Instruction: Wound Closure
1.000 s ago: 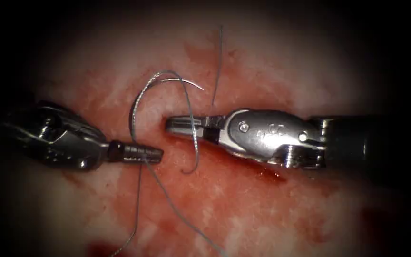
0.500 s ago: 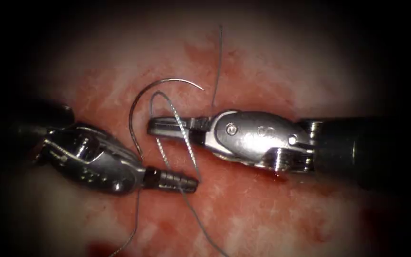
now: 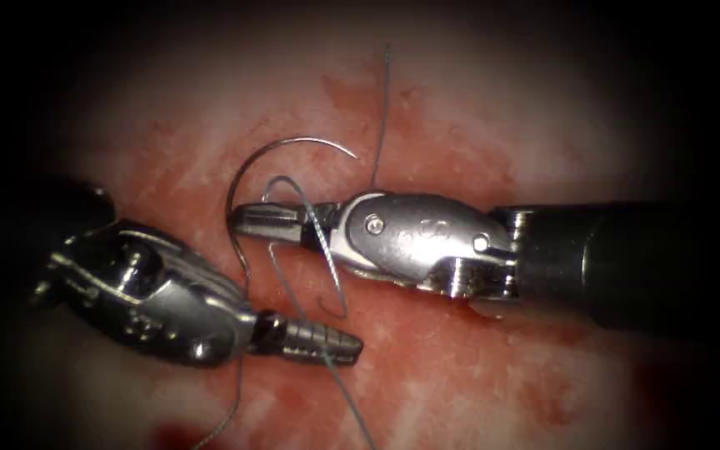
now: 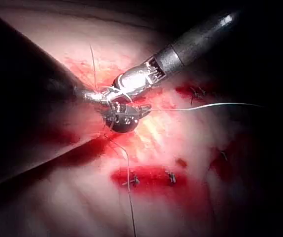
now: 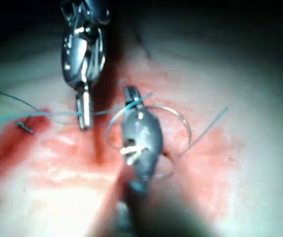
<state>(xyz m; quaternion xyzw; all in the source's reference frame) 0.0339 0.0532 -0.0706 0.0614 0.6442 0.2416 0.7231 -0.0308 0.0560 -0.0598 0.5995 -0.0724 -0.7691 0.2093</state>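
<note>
— Where do things stand on your side?

— My right tool (image 3: 264, 222) reaches in from the right with its jaws closed, and a loop of thread (image 3: 318, 233) lies draped over them. I can't tell whether anything is pinched between them. The loop has been there through the last second as I pushed the tool leftward across the wound.

— And the left?

— My left tool (image 3: 327, 342) sits lower left of the right one, having swung down and to the right in that same second. Its jaws are closed on the thread (the strand runs out from them down toward the bottom of the endoscope view).

— Where's the needle?

— The needle (image 3: 293, 147) is free of both tools. It arcs just above and to the left of the right tool's jaws, lying over the tissue (image 3: 460, 117); I can't tell whether either end is in it.

— How far along are we?

— In the left wrist view I see earlier stitches (image 4: 171, 176) already sitting across a red cut. Here, my guess is a knot is under way: thread wrapped, nothing cinched yet. A thread tail (image 3: 383, 108) stands up beyond the right tool, with red fluid (image 3: 427, 350) around the wound.
</note>
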